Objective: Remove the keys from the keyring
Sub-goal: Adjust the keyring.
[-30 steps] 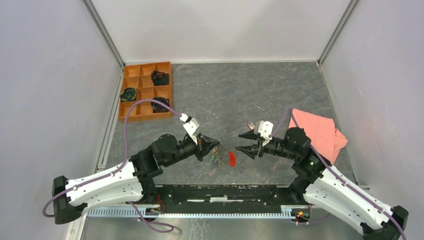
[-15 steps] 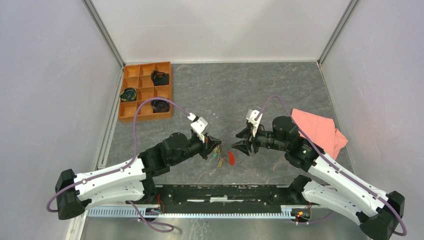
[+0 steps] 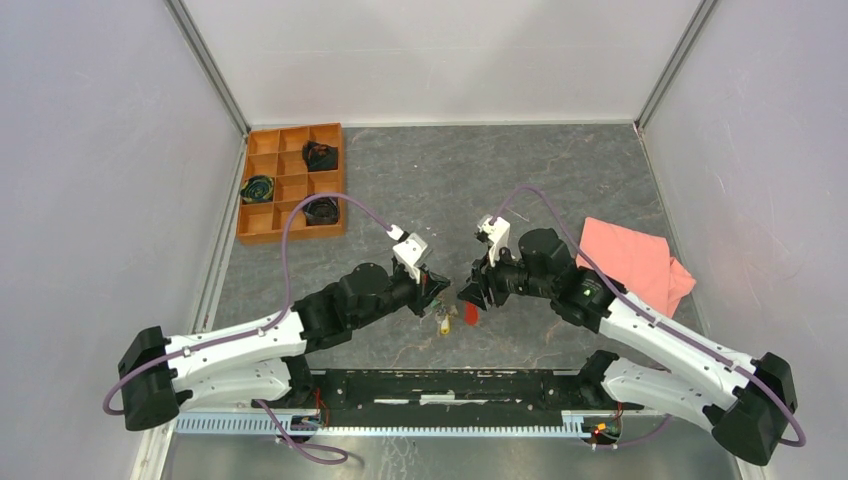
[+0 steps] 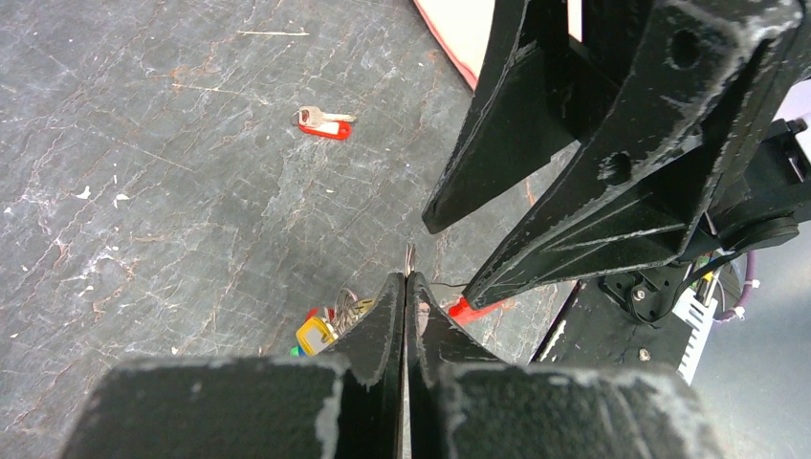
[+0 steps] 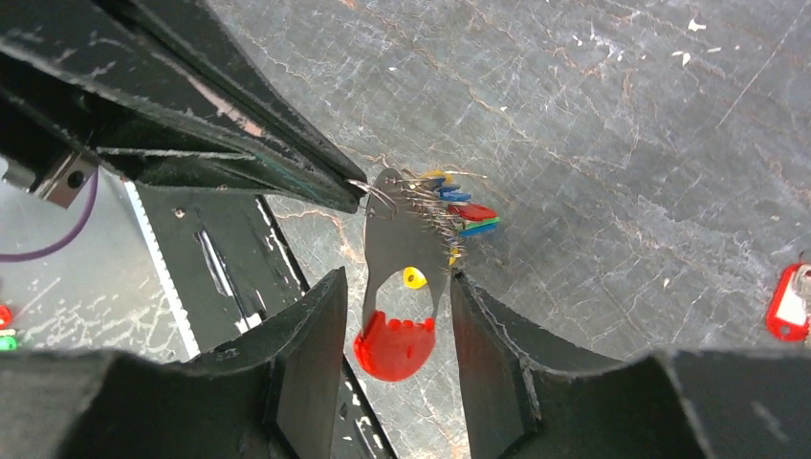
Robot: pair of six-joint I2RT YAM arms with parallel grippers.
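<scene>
My left gripper [image 3: 441,283] [image 4: 407,279] is shut on the thin metal ring [image 4: 409,256] of the keyring, which sticks out just past its tips. Several keys [image 3: 443,319] [image 5: 464,215] with yellow, blue, red and green heads hang bunched from the ring. The keyring's strap [image 5: 406,249] hangs down, shadowed on the side I see, with a red end [image 5: 392,346] [image 3: 471,313]. My right gripper [image 3: 468,296] [image 5: 397,282] is open and straddles that strap, one finger on each side. The ring [image 5: 381,194] sits at the tip of the left fingers.
One loose key with a red head [image 4: 323,123] [image 5: 789,301] lies flat on the grey table. A pink cloth [image 3: 640,262] lies at the right. An orange compartment tray [image 3: 270,225] with dark bundles stands at the back left. The arms' base rail runs along the near edge.
Both grippers have moved towards each other. The right gripper has swung left until its fingers flank the strap, and its jaws have narrowed slightly. The left gripper stays shut on the ring.
</scene>
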